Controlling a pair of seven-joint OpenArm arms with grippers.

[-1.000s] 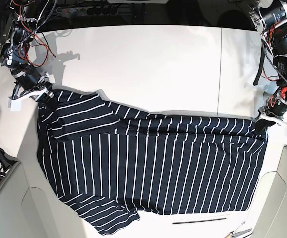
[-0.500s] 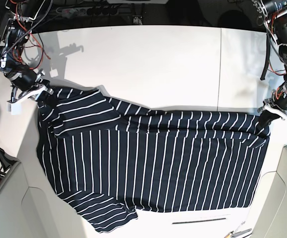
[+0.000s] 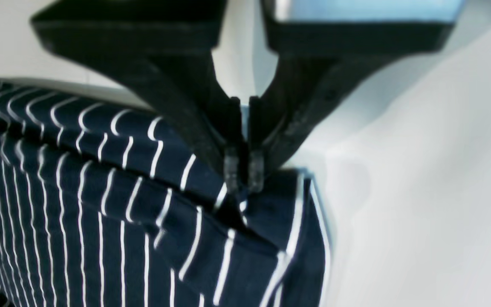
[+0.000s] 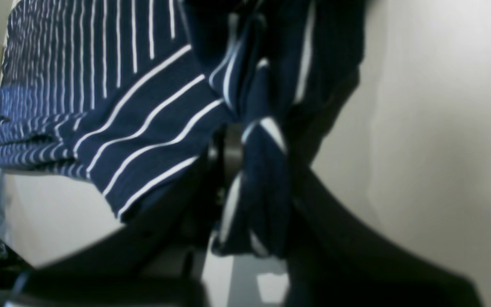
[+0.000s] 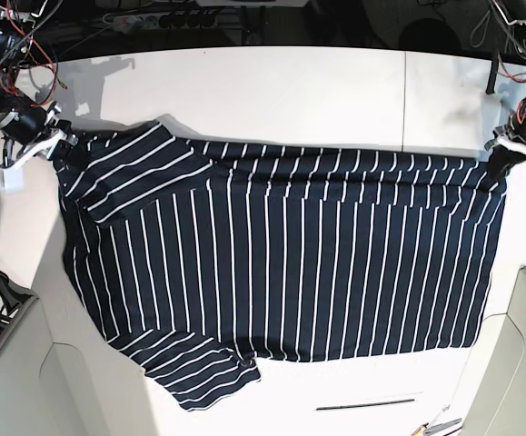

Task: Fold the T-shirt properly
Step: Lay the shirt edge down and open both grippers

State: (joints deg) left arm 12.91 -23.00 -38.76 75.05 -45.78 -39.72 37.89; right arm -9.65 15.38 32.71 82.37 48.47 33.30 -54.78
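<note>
Tabletop (image 5: 290, 91) carries shirt (image 5: 281, 263), spread wide across centre, one sleeve at 7 o'clock. Right gripper (image 5: 52, 145) at 9 o'clock and left gripper (image 5: 501, 153) at 3 o'clock each have fingers (image 3: 232, 164) clamped on a far corner. Judgement: keep even tension along far edge; uneven pull would skew the fold.

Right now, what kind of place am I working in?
Probably a robotics lab bench: a bare white table, exposed red wiring on the arm, and a striped T-shirt spread out for folding.
</note>
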